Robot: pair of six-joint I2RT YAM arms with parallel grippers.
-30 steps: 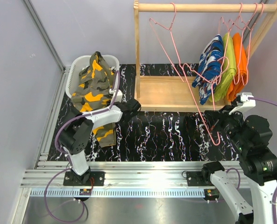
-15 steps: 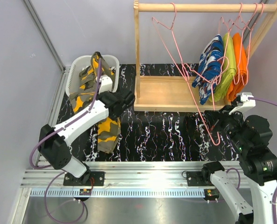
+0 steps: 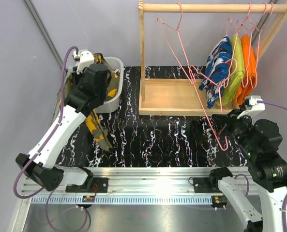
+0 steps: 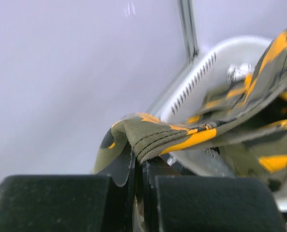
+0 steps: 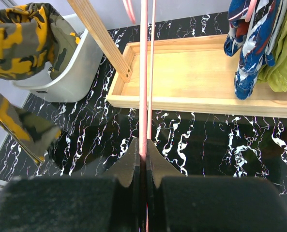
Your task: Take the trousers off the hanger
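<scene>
My left gripper (image 3: 98,62) is shut on the waistband edge of the olive camouflage trousers (image 3: 98,131), high beside the white basket (image 3: 115,87). The cloth hangs down over the mat. In the left wrist view the jaws (image 4: 141,162) pinch the folded hem (image 4: 182,135) in front of the basket (image 4: 201,72). My right gripper (image 3: 224,129) is shut on the lower wire of an empty pink hanger (image 3: 191,72), which also shows in the right wrist view (image 5: 144,72). The blue print trousers (image 3: 217,70) hang on the rail. The black-white-grey trousers are out of view.
A wooden rack with a tray base (image 3: 167,96) stands at the back. A lime-green garment (image 3: 235,67) and an orange garment (image 3: 247,67) hang at its right end. A black marbled mat (image 3: 158,135) covers the table. A grey wall is at the left.
My left arm has swung up and back to the left, lifting the camouflage trousers off the mat to the basket. The right arm and the hanger have not moved.
</scene>
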